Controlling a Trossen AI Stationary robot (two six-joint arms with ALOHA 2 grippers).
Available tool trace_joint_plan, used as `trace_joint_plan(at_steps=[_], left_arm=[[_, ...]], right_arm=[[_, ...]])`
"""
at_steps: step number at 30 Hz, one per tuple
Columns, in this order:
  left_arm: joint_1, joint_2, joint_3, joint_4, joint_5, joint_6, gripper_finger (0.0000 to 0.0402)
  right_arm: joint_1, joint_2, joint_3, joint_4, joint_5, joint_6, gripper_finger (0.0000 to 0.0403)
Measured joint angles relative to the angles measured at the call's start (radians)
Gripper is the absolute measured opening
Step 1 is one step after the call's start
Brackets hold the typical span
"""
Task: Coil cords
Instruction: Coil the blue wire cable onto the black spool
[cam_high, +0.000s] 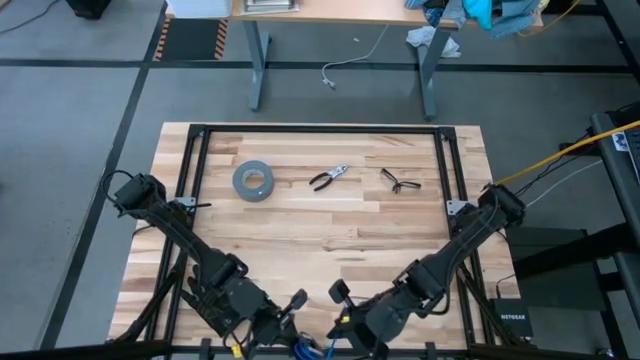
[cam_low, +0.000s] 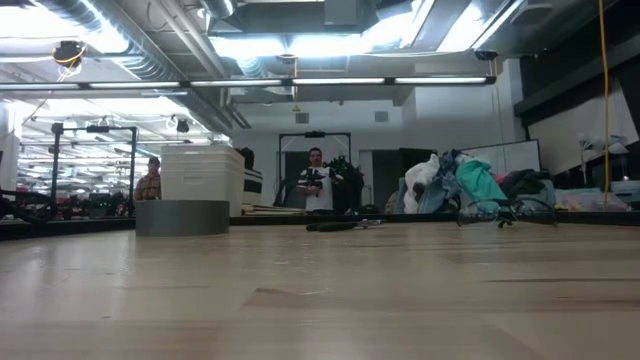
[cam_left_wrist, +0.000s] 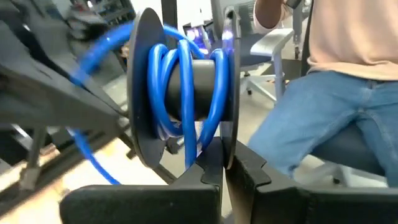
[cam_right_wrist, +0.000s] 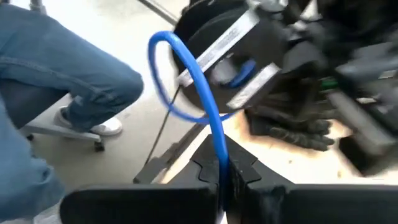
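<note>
Both arms are folded back to the near edge of the table (cam_high: 320, 250), well clear of the grey tape roll (cam_high: 254, 180), the pliers (cam_high: 328, 178) and the small black clip (cam_high: 400, 181) lying across the far half; none of those matter to me now.

The cord (cam_left_wrist: 180, 93) is blue where I can see it, wound in several loops round the core of a black spool (cam_left_wrist: 186, 87); my left gripper (cam_left_wrist: 222, 171) has its fingers brought together on the lower rim of that spool, so the spool is what it holds. My right gripper (cam_right_wrist: 221, 171) is pinched together on the free run of the cord, which rises out of the fingers and arcs in a loose loop toward the spool (seen end-on from this side, partly blurred). A seated person in jeans (cam_left_wrist: 323, 118) is close behind the work, off the table.

I judge the step in hand to be laying another turn onto the spool. To do it well I would keep the left arm steady so the spool does not tilt, lead the cord round with the right under light tension, and set each turn beside the last one between the flanges; too much slack and the loop could slip over a flange, too hard a pull and the spool may twist out of the left fingers.
</note>
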Motion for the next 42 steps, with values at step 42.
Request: trace_joint_plan(at_steps=[42], left_arm=[[0.024, 0.068, 0.0, 0.056, 0.281, -0.062, 0.0]], right_arm=[[-0.131, 0.062, 0.07, 0.044, -0.179, -0.028, 0.0]])
